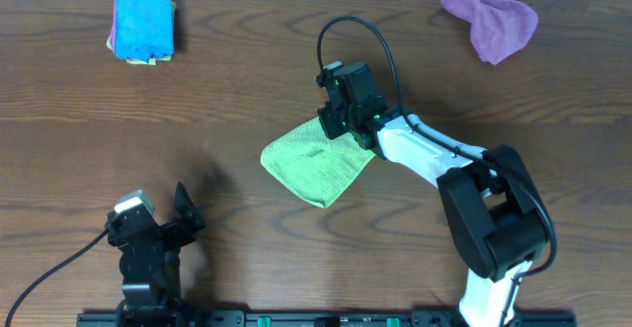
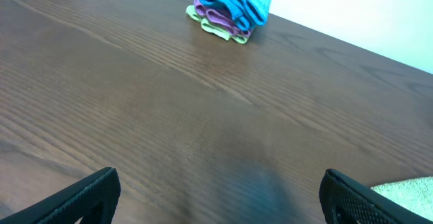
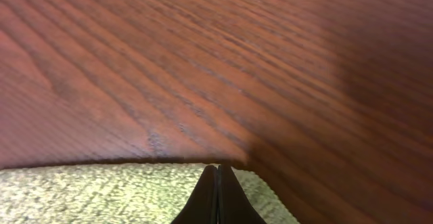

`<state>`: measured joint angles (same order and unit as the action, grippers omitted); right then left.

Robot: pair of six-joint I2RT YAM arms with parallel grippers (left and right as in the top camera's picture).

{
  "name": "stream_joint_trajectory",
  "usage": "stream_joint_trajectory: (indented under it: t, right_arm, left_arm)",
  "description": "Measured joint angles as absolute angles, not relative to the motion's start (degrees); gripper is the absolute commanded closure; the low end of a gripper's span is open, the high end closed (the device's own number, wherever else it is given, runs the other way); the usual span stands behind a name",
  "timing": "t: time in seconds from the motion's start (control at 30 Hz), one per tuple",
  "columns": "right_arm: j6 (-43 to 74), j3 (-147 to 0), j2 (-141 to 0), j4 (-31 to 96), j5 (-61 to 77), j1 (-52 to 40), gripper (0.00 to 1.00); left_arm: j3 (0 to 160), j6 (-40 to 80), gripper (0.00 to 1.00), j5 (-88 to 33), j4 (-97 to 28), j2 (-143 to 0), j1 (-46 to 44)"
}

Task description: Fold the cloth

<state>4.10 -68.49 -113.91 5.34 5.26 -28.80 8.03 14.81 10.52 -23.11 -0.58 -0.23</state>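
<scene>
Grasp for first fold. Lime-green square microfibre cloth [image 1: 314, 164] flat at centre; right gripper [image 1: 341, 120] pressed together, seemingly pinching its far corner. Left gripper [image 1: 158, 218] spread, idle. Next: lift corner, carry over opposite edge.

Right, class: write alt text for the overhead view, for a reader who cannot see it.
The right gripper is pinched shut on the top corner of a lime-green cloth lying centre-frame. The left gripper rests open at the bottom left; a blue-topped stack of folded cloths and a crumpled purple cloth sit in the top corners.
</scene>
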Motion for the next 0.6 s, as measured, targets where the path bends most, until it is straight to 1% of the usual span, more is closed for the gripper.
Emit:
stream_joint_trajectory:
  t: [0.2,0.43,0.6]
  right_arm:
    - [4.1,-68.6,-113.9,11.7,7.8,-28.9,0.99]
    - [4.1,-68.9,-114.3,10.4,7.7,-29.1,0.99]
    - [4.1,-69.4,-117.7,8.4,7.9,-29.8,0.99]
  left_arm:
    - [8.0,14.8,0.04,10.5,-23.1,-0.6,-0.2]
    - [8.0,14.8,0.05,10.5,-23.1,-0.6,-0.2]
    - [8.0,14.8,0.05,10.5,-23.1,-0.6,-0.2]
